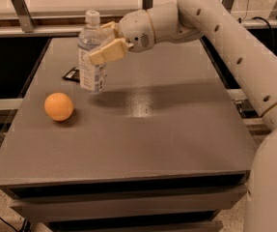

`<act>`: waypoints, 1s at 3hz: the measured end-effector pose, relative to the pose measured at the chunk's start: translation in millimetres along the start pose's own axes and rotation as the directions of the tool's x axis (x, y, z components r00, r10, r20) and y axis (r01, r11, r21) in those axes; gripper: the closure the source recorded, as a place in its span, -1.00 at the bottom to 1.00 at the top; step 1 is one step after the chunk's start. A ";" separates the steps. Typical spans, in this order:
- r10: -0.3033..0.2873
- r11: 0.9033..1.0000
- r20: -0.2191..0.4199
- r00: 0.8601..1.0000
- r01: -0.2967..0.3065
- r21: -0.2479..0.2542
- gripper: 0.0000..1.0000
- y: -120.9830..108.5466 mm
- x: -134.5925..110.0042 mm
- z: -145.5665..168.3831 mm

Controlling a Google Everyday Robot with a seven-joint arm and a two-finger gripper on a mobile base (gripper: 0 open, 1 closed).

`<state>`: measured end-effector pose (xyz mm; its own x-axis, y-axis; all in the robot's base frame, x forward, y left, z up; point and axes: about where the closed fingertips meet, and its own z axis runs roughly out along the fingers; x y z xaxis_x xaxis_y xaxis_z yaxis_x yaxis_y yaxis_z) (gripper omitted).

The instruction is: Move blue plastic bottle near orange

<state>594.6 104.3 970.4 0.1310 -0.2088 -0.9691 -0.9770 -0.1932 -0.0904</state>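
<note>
The blue plastic bottle (91,57) is clear with a white cap and a printed label. It stands upright at the back left of the grey table (143,129), its base at or just above the surface. My gripper (103,42) is shut on the bottle's upper half, with tan fingers (110,51) on its right side. The orange (59,106) lies on the table to the front left of the bottle, about a bottle-width away.
A flat black wrapper (71,74) lies just behind and left of the bottle, partly hidden by it. My white arm (215,28) reaches in from the right over the table's back. A rail (41,30) runs behind the table.
</note>
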 end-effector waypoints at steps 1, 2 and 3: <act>-0.013 0.998 -0.021 1.000 0.011 -0.055 1.00 6.8 0.5 14.5; -0.030 0.994 -0.041 0.999 0.026 -0.102 1.00 13.5 2.5 25.0; -0.041 0.991 -0.058 0.997 0.033 -0.131 0.66 17.2 4.9 30.9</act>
<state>573.2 129.6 957.0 0.1806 -0.2558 -0.9497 -0.9417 -0.3238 -0.0919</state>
